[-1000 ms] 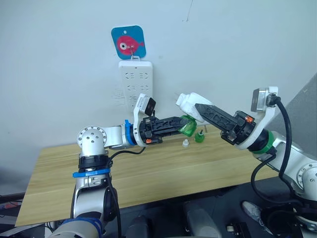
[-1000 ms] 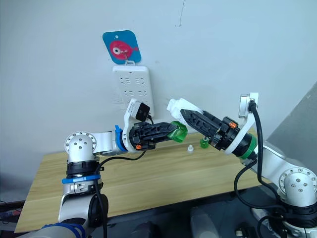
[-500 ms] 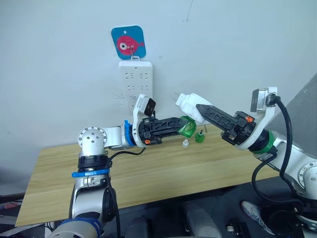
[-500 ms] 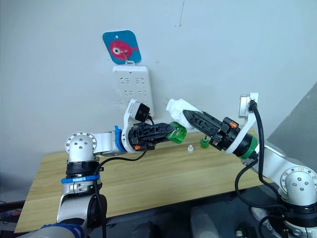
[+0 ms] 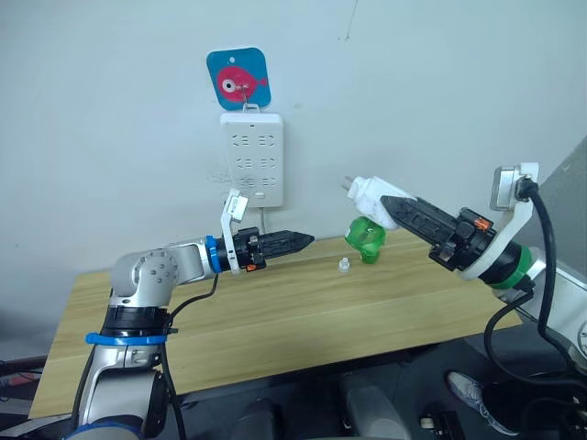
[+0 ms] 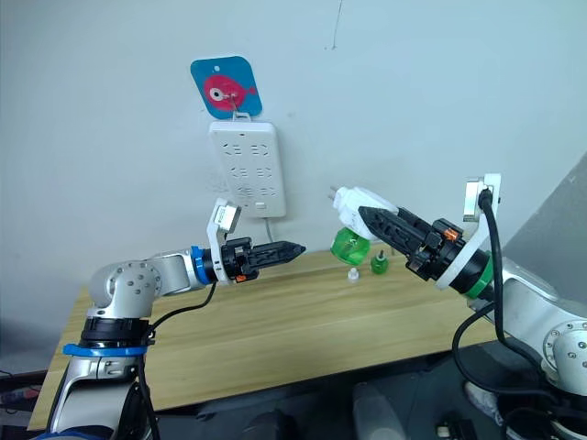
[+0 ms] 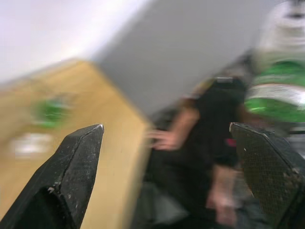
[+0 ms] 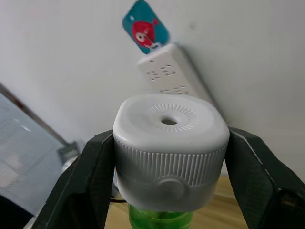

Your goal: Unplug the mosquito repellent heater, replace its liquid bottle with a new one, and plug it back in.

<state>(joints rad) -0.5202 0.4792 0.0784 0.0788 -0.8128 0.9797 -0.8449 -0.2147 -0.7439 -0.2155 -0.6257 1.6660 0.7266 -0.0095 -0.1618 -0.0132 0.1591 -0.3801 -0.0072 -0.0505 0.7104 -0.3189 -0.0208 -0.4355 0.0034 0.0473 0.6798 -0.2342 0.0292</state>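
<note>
Right of centre, above the worktop [image 5: 275, 312], our right hand [image 5: 404, 207] grips the heater [image 5: 369, 192] with its green bottle [image 5: 367, 236] attached, while our left hand [image 5: 298, 241], fingers parted and empty, has just released it and drawn back, so plugging in comes next.

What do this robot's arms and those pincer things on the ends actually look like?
Both arms are silver-grey metal with rounded joints and black cables. The left has blue rings; the right has a green ring. The left end effector and right end effector each carry two long black textured fingers, orange marks near the base, and a small white-mounted camera.
</note>
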